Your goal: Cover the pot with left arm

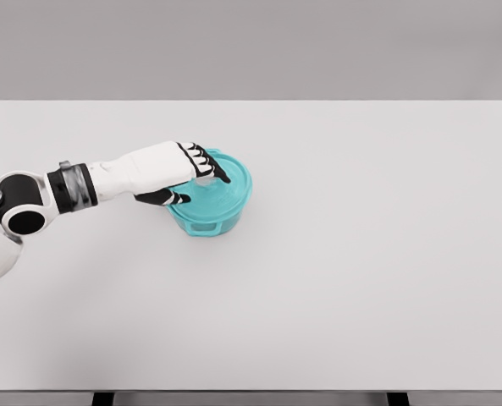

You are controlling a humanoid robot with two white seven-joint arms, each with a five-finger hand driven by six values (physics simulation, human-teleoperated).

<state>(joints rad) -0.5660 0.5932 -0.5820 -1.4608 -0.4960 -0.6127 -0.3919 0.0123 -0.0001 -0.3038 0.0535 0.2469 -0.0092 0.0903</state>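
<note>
Lid over the pot
Left hand grips the lid by its knob, directly above the teal pot.

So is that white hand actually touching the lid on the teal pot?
Touching. In the head view the left hand lies over the lid of the pot, its fingers curled around the pale knob with no gap showing.

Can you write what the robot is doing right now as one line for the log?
left hand: fingers curled on lid knob | lid: on teal pot | table: white | right arm: out of view
</note>
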